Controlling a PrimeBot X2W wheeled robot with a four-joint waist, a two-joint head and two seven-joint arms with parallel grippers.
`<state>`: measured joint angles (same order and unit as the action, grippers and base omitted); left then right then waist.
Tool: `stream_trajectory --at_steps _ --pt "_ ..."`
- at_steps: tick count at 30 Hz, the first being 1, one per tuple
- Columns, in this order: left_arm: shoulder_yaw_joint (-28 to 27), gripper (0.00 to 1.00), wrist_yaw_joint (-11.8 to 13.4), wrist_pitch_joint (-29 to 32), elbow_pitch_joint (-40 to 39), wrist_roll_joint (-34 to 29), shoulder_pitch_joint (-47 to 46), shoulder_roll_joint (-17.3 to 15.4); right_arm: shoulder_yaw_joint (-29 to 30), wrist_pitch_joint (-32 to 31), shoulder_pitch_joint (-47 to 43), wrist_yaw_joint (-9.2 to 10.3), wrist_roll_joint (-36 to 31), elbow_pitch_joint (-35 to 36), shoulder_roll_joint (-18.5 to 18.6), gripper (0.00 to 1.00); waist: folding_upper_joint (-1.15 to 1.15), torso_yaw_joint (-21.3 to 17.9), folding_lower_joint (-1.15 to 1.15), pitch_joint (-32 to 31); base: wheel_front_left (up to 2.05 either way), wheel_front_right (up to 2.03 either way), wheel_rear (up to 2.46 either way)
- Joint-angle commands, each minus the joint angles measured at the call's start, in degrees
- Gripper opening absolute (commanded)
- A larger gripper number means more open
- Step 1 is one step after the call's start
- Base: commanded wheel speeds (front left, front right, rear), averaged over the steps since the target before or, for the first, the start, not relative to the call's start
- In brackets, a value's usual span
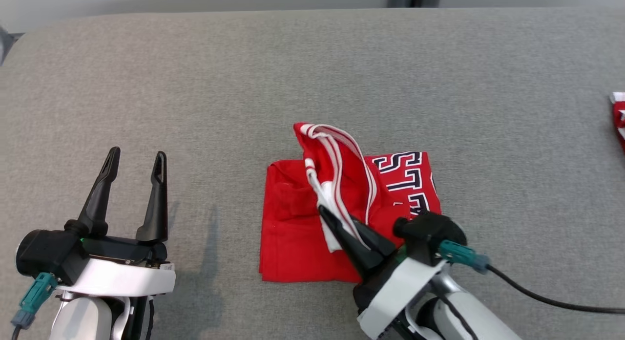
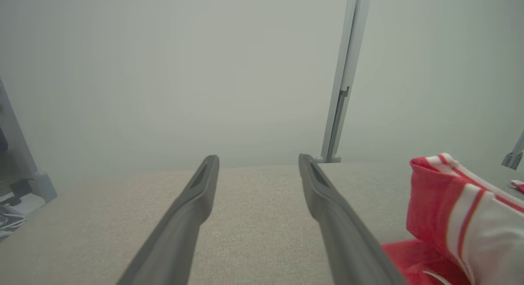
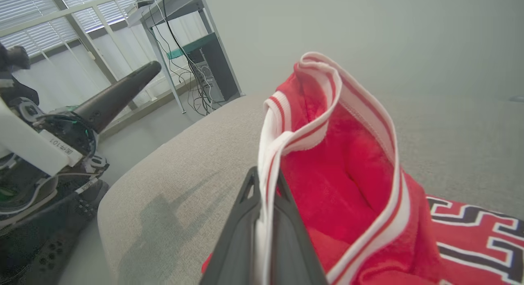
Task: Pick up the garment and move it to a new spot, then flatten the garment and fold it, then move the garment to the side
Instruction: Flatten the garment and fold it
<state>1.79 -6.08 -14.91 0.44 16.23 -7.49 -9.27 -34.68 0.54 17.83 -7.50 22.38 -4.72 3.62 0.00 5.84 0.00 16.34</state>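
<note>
The red garment [image 1: 293,232] lies on the bench [image 1: 312,61], in the middle. The right hand [image 1: 323,212], at 5 o'clock, pinches its white striped edge. The left hand [image 1: 137,155], at 8 o'clock, is spread wide, empty.

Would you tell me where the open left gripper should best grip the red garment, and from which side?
Probably the raised striped trim of the red garment, from the robot's left: that edge stands up clear, while the rest lies flat.
</note>
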Motion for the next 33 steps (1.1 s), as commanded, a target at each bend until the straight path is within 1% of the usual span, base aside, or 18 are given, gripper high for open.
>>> stream_trajectory --at_steps 1,5,8,9,10,11,13,17,21,24,26,29,33 --pt "-0.04 1.00 -0.38 -0.16 0.07 0.18 -0.79 0.02 -0.20 0.44 0.73 0.02 0.64 -0.64 0.12 0.00 0.00 0.59 0.00 0.22 0.00 0.00 0.00" --pt "0.38 1.00 -0.47 -0.16 0.61 0.05 -1.41 0.41 -2.39 3.09 2.96 0.02 2.02 -7.54 -0.47 0.00 0.00 1.84 0.00 0.80 0.00 0.00 0.00" --pt "0.45 1.00 -0.71 -0.16 0.91 -0.15 -1.52 0.61 -4.12 5.00 4.54 0.01 4.10 -10.97 -0.61 0.00 0.00 2.27 0.00 1.21 0.00 0.00 0.00" --pt "0.45 1.00 -0.74 -0.16 0.99 -0.24 -1.58 0.67 -4.98 5.92 5.13 0.01 5.28 -11.33 -0.67 0.36 0.00 2.31 0.00 1.32 0.00 0.00 0.00" --pt "0.44 1.00 -0.81 -0.17 1.13 -0.36 -1.64 0.63 -6.13 6.47 5.56 0.01 6.32 -11.63 -0.63 0.81 0.00 2.30 0.00 1.41 0.00 0.00 0.00" --pt "0.43 1.00 -0.87 -0.17 1.24 -0.51 -1.69 0.57 -7.05 7.18 6.03 0.01 7.34 -11.78 -0.63 1.00 0.00 2.20 0.00 1.47 0.00 0.00 0.00" --pt "0.31 1.00 -0.96 -0.17 1.43 -0.68 -1.85 0.53 -9.04 8.72 6.98 0.01 10.09 -10.85 -0.63 1.00 0.00 1.88 0.00 1.54 0.00 0.00 0.00" --pt "-0.20 1.00 -0.89 -0.16 1.71 -1.16 -2.06 0.59 -11.45 10.85 8.53 0.01 13.01 -8.47 -0.59 1.00 0.00 0.94 0.00 1.36 0.00 0.00 0.00" --pt "-0.74 1.00 -0.92 -0.16 1.84 -1.60 -1.71 0.71 -9.98 12.32 8.90 0.01 14.15 -5.03 -0.55 1.00 0.00 -0.09 0.00 0.80 0.00 0.00 0.00" --pt "-1.30 1.00 -0.65 -0.16 1.80 -1.93 -1.20 0.60 -6.16 12.98 7.54 0.02 13.94 -1.87 0.14 1.00 0.00 -0.79 0.00 0.35 0.00 0.00 0.00" --pt "-1.80 1.00 -0.25 -0.16 1.75 -2.25 -0.78 0.60 -2.19 13.34 6.61 0.01 12.48 0.34 1.24 1.00 0.00 -1.27 0.00 0.01 0.00 0.00 0.00" --pt "-2.50 1.00 0.37 -0.17 1.66 -2.76 -0.04 0.57 5.48 13.55 4.26 0.01 9.40 2.45 3.26 1.00 0.00 -1.95 0.00 -0.71 0.00 0.00 0.00" --pt "-3.04 1.00 0.87 -0.16 1.56 -2.92 0.90 0.51 16.36 12.30 0.20 0.01 4.57 3.74 5.95 1.00 0.00 -2.45 0.00 -1.78 0.00 0.00 0.00"
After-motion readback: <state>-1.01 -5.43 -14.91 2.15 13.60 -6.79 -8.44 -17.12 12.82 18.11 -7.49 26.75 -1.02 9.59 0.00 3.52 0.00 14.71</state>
